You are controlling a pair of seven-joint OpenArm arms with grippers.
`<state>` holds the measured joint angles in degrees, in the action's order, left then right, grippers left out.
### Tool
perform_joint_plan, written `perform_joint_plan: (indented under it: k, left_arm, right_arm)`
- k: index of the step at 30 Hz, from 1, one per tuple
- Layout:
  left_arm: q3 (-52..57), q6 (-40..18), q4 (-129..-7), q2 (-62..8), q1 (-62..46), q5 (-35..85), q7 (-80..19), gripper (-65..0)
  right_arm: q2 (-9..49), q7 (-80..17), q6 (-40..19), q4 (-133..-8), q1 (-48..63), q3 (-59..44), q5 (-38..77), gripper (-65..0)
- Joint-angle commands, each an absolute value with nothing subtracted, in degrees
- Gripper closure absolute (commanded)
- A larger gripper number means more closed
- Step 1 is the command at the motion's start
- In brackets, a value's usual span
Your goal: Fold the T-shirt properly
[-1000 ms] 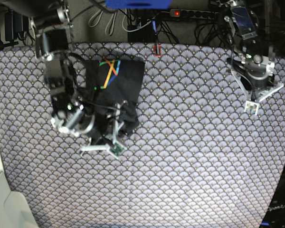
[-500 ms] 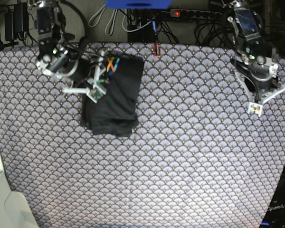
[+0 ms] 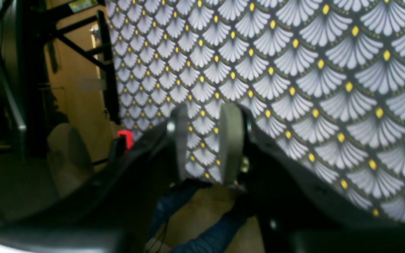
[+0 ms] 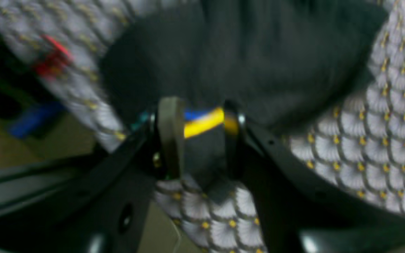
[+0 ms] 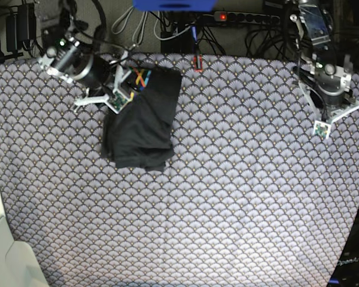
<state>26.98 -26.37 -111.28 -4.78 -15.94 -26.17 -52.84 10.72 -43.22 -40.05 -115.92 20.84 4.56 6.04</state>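
1. A grey scallop-print cloth [image 5: 239,179] covers the desk, each fan-shaped scale tipped with a small yellow dot.
2. Behind the desk's far edge run loose cables and a black power strip [image 5: 245,18] with a lit red switch; a small red clip [image 5: 198,62] sits on that edge.
3. The T-shirt [image 5: 142,122] lies folded into a narrow, soft, dark rectangle at the far left of the base view, with slight creases at its near end.
4. Its logo [image 5: 141,81] of crossed green, yellow, orange and blue stripes shows at the far end. No writing can be read on it.
5. The right gripper [image 5: 121,89] hangs over the shirt's far left corner beside the logo. In the right wrist view its jaws stand partly apart with the yellow and blue stripes between them; nothing is clamped.
6. The left gripper [image 5: 332,113] hovers well apart from the shirt, near the desk's opposite side. In the left wrist view its jaws stand partly apart over bare cloth, empty.
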Motion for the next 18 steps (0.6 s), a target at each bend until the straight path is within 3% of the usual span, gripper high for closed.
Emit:
perform_joint_plan:
  k: [1,4,9,16,18]
  left_arm:
    - [27.2,-26.0,-112.4,-5.6,-16.6,-26.8,-52.0,-14.9]
    - [27.2,-26.0,-112.4,-5.7,-20.4,-26.8,-50.3,-13.2]
    - [26.9,-26.1,-112.4,-5.1,-26.9,-25.0,-47.5,0.0]
    - [26.8,-26.1,-112.4,-4.3,-34.4,-10.9,-47.6,-0.3]
    - [26.8,-26.1,-112.3,-3.5,-36.0,-7.3,-47.7,-0.3]
  right_arm:
    - [11.0,-42.8,-40.0,-116.3,21.2,4.3,5.8,-17.3]
    - [11.0,-42.7,-40.0,-116.0,23.7,2.2,5.8,-16.7]
    - [10.6,-42.7,-40.0,-116.1,26.2,-8.6,6.0,-9.9]
    - [10.7,-42.7,-40.0,-114.7,31.0,-24.0,6.1,0.0]
    - [10.8,-42.7,-40.0,-112.7,31.8,-26.9,5.8,0.0]
